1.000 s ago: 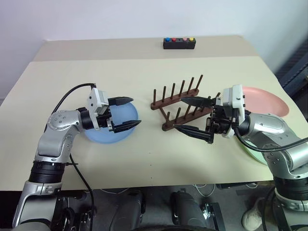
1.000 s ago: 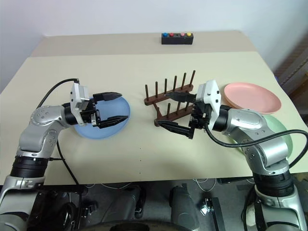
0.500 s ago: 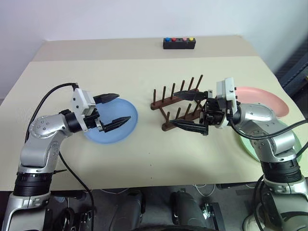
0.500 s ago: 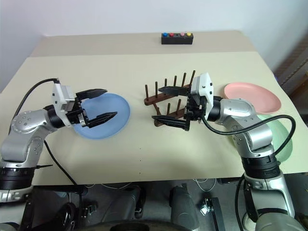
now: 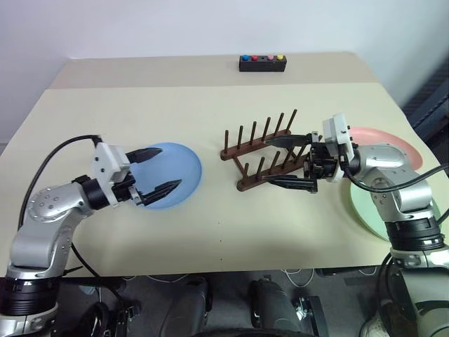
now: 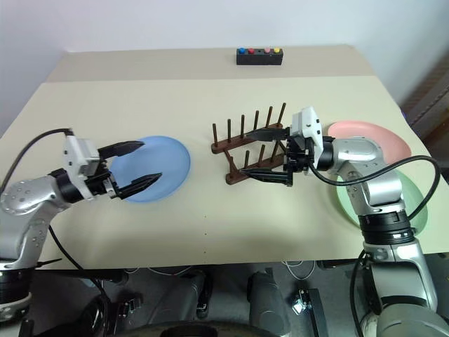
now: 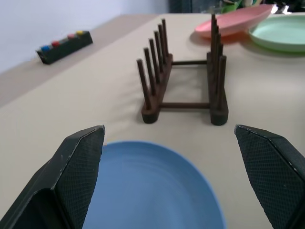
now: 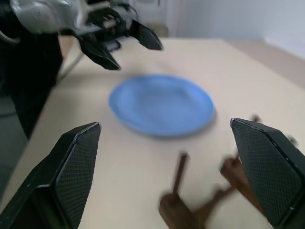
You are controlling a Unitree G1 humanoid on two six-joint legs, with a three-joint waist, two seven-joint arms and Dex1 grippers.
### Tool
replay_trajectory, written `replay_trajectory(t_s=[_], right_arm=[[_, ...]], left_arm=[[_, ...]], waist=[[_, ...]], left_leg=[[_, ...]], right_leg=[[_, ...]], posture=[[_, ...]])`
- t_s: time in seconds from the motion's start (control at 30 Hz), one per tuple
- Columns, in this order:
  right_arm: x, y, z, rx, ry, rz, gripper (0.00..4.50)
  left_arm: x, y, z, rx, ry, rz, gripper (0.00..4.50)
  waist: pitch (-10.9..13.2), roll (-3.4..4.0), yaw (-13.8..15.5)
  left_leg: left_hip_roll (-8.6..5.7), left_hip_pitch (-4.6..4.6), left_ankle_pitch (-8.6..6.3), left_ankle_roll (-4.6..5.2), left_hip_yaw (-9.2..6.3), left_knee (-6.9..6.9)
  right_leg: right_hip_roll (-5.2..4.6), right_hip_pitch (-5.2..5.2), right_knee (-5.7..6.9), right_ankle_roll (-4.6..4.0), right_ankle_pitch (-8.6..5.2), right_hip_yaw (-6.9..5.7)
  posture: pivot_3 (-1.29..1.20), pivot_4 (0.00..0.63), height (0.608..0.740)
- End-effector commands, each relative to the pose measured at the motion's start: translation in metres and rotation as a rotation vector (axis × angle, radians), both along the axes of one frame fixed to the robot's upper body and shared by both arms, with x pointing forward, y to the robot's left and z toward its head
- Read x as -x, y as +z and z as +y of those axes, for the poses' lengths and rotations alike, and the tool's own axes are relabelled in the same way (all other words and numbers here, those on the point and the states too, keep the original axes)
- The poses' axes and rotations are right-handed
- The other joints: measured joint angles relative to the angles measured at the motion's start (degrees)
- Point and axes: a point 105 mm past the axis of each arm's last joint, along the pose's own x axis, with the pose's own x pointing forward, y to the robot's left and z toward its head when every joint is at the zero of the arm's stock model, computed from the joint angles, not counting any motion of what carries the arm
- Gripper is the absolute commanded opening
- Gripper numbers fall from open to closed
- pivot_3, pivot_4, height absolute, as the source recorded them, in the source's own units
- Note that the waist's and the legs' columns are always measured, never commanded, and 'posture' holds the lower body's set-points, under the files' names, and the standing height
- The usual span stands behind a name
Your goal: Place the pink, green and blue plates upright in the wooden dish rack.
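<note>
A tan table (image 5: 210, 232) is seen with a wooden dish rack (image 5: 261, 151) at its middle, its slots all empty. The blue plate (image 5: 175, 168) lies flat to the rack's left; the green plate (image 5: 365, 207) and pink plate (image 5: 393, 147) lie flat at the right edge, the pink one partly hidden by the right arm. The left gripper (image 5: 158, 170) is held spread wide over the blue plate's near edge, nothing pinched. The right gripper (image 5: 287, 161) is spread beside the rack, empty. The blue plate's rim would best be approached low and squarely, so it can be tipped upright between pegs.
</note>
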Motion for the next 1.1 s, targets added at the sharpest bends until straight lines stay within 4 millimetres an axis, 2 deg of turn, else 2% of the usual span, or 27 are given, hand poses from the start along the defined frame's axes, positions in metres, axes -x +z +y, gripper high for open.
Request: replay_trajectory(t_s=[0.03,0.1,0.17,0.27,0.33,0.5,0.63,0.77,0.87,0.97,1.1], right_arm=[[0.003,0.007,-0.015,0.002,-0.062,-0.06,4.46],[0.006,0.008,-0.017,-0.006,-0.095,-0.069,4.46],[0.009,0.009,-0.019,-0.011,-0.117,-0.078,4.46],[0.015,0.006,-0.024,0.0,-0.152,-0.076,4.46],[0.019,0.005,-0.031,0.015,-0.182,-0.073,4.46],[0.03,0.009,-0.043,0.025,-0.253,-0.085,4.46],[0.033,0.011,-0.042,0.022,-0.272,-0.089,4.46],[0.033,0.012,-0.037,0.012,-0.274,-0.092,4.46],[0.033,0.013,-0.036,0.008,-0.279,-0.099,4.46],[0.032,0.013,-0.036,0.007,-0.285,-0.104,4.5],[0.029,0.014,-0.035,0.002,-0.287,-0.11,4.5]], left_arm=[[-0.011,0.001,-0.052,0.001,-0.075,0.09,4.5],[-0.017,-0.014,-0.071,-0.083,-0.086,0.129,4.5],[-0.021,-0.029,-0.08,-0.127,-0.081,0.176,4.5],[-0.02,-0.032,-0.094,-0.078,-0.126,0.256,4.5],[-0.018,-0.039,-0.097,-0.106,-0.15,0.314,4.5],[-0.036,-0.058,-0.101,-0.206,-0.089,0.343,4.5],[-0.05,-0.065,-0.113,-0.2,-0.035,0.346,4.5],[-0.049,-0.072,-0.135,-0.196,-0.072,0.341,4.5],[-0.049,-0.075,-0.141,-0.209,-0.083,0.344,4.5],[-0.054,-0.074,-0.142,-0.175,-0.06,0.375,3.6],[-0.053,-0.068,-0.141,-0.171,-0.077,0.366,1.7]], waist=[[0.0,-0.01,0.4],[0.0,0.01,0.0],[0.0,0.03,-0.6],[0.0,0.04,-1.0],[0.0,0.05,-0.8],[0.0,0.05,-0.1],[0.0,0.04,-0.2],[0.0,0.05,-0.3],[0.0,0.05,-0.1],[0.0,0.05,-0.1],[0.0,0.05,-0.2]], left_leg=[[-0.02,0.0,-0.01,0.01,-0.03,0.03],[-0.03,0.0,-0.02,0.04,0.01,0.14],[-0.04,0.0,-0.02,0.03,0.03,0.12],[-0.02,0.0,0.0,0.0,0.04,0.02],[0.01,-0.01,0.0,0.01,0.03,0.03],[-0.04,0.0,-0.01,0.02,0.02,0.11],[-0.06,0.0,-0.01,0.02,-0.01,0.18],[-0.04,0.01,-0.01,0.02,-0.01,0.15],[-0.06,0.0,-0.01,0.02,0.0,0.16],[-0.06,0.01,-0.01,0.02,-0.01,0.17],[-0.06,0.01,-0.01,0.02,0.0,0.17]], right_leg=[[-0.01,0.06,-0.01,0.0,0.0,-0.03],[0.02,0.09,0.0,0.02,0.01,-0.03],[0.02,0.07,0.0,0.02,0.01,-0.01],[0.12,-0.15,0.09,0.02,0.01,0.16],[0.14,-0.19,0.14,0.02,0.0,0.15],[0.11,-0.09,0.13,0.02,0.0,0.14],[0.09,0.02,0.08,0.02,0.0,0.1],[0.11,-0.03,0.1,0.03,0.0,0.1],[0.08,-0.01,0.1,0.03,0.0,0.11],[0.08,0.01,0.09,0.03,0.0,0.11],[0.08,0.01,0.08,0.03,0.0,0.1]], posture=[[0.0,0.15,0.74],[0.0,0.15,0.74],[0.0,0.15,0.74],[0.0,0.15,0.74],[0.0,0.15,0.74],[0.0,0.15,0.74],[0.0,0.15,0.74],[0.0,0.15,0.74],[0.0,0.15,0.74],[0.0,0.15,0.74],[0.0,0.15,0.74]])
